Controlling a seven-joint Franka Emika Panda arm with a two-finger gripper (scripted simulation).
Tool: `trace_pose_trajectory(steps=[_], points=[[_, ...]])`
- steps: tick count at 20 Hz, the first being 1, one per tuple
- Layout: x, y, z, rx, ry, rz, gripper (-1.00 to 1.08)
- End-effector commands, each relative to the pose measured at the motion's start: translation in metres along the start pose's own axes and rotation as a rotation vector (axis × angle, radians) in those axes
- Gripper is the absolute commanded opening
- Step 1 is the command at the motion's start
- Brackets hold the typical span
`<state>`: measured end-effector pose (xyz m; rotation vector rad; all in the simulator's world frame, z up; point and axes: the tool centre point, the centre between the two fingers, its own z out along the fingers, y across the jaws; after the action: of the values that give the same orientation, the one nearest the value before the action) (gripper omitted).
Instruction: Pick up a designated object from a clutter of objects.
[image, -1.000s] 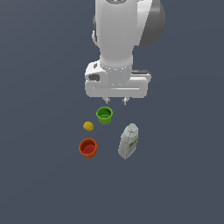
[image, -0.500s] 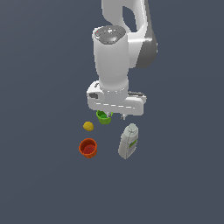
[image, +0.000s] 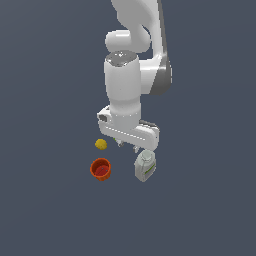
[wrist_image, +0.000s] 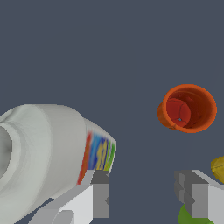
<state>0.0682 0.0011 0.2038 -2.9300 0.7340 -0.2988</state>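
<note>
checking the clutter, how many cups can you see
2: the orange-red cup beside the white bottle, and a green cup barely peeking under the gripper, hidden in the exterior view.

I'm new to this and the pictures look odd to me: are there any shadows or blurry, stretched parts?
Exterior view: flat, even light; no cast shadows show under the orange-red cup, yellow ball or white bottle. Wrist view: the bottle sits so close that it looks swollen, with its coloured label smeared and unreadable; the cup stays sharp; the gripper fingers are cut off at the frame edge.
</note>
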Motion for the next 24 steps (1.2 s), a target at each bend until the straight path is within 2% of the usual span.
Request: trace_pose_trajectory(steps=[1,7,12,19,24], points=[[-0.022,0.026,0.052,-0.051,-0.040,0.068,0.28],[-0.013,0.051,0.082,-0.085,0.059,0.210,0.28],[-0.004,0.076,0.099,-0.119,0.164,0.318,0.28],[0.010,0.110,0.106,-0.163,0.324,0.432,0.28],[0.017,0.126,0.103,-0.181,0.411,0.478,0.28]])
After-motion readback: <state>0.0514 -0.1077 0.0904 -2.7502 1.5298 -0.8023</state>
